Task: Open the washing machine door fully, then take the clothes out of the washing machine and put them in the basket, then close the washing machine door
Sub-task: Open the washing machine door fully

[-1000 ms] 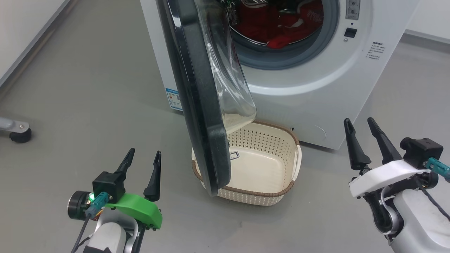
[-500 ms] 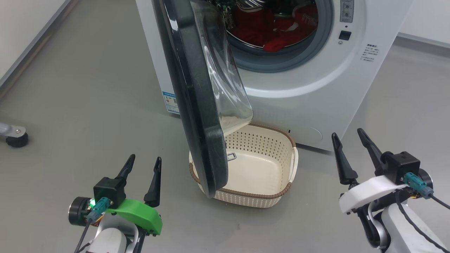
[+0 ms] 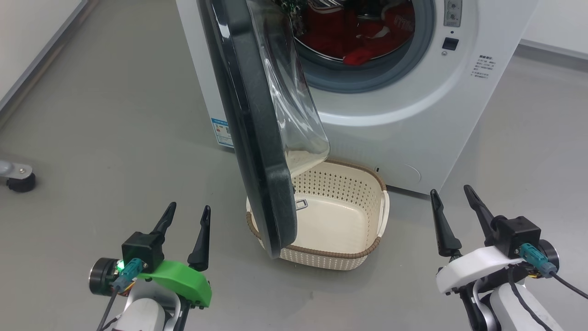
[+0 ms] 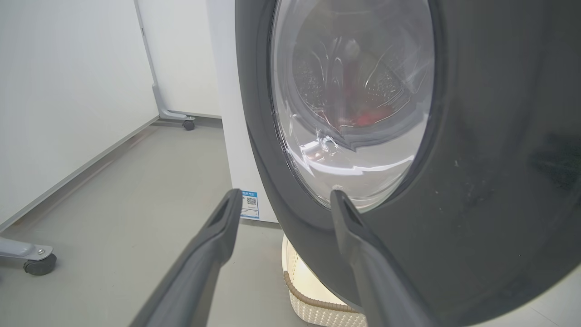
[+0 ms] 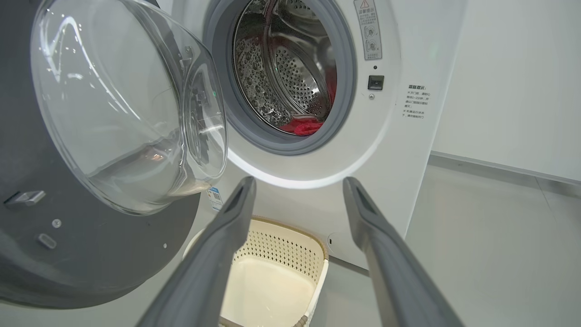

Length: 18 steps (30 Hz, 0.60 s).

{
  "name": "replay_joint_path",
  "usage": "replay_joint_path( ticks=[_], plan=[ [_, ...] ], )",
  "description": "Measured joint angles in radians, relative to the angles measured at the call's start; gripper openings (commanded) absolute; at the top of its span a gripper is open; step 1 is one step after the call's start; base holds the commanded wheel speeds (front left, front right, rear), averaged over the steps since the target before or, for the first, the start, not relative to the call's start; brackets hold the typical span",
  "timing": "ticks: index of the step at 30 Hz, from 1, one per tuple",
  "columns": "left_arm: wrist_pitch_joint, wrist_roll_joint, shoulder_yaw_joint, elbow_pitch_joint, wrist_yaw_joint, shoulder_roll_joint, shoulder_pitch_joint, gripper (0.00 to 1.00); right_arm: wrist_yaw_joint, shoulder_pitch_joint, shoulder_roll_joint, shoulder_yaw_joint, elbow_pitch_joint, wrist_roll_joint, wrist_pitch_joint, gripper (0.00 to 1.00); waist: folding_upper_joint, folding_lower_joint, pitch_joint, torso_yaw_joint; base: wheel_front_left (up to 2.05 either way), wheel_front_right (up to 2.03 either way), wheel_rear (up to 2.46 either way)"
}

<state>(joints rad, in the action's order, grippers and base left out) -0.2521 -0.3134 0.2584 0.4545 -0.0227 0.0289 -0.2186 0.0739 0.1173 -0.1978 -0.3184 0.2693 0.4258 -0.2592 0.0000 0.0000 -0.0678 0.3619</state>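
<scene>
The white washing machine [image 3: 404, 138] stands ahead, and its black-rimmed door [image 3: 252, 128] is swung out edge-on toward me, glass bowl [image 3: 294, 105] facing right. Red clothes [image 3: 363, 32] lie in the steel drum, clothes [image 5: 302, 127] also in the right wrist view. The cream basket [image 3: 321, 253] sits on the floor below the opening, its left part under the door's lower edge. My left gripper [image 3: 190, 207] is open and empty, left of the door; from its wrist the door [image 4: 476, 136] looms close. My right gripper [image 3: 450, 190] is open and empty, right of the basket.
Grey floor lies all around. A caster foot [image 3: 18, 177] of a metal frame stands at the far left, near a white wall. The machine's blue label [image 3: 223, 131] sits low on its front. Open floor lies right of the machine.
My right gripper has drawn back from the machine, lower and slightly left in the head view, still open. The camera shifted a little. The left gripper and the door have stayed put.
</scene>
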Motion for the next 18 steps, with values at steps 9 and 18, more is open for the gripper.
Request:
replay_joint_path(
  ticks=[9,18],
  plan=[
    [0.0,0.0,-0.001,0.0,0.0,0.0,0.0,1.0,-0.001,-0.006,0.024,0.027,-0.01,-0.041,0.0,1.0,0.0,0.0,-0.006,0.002,0.0,0.0,0.0],
    [0.0,0.0,0.0,0.0,0.0,0.0,0.0,1.0,-0.011,-0.007,0.045,0.05,-0.01,-0.062,0.0,1.0,0.0,0.0,-0.01,0.007,0.0,0.0,0.0]
  ],
)
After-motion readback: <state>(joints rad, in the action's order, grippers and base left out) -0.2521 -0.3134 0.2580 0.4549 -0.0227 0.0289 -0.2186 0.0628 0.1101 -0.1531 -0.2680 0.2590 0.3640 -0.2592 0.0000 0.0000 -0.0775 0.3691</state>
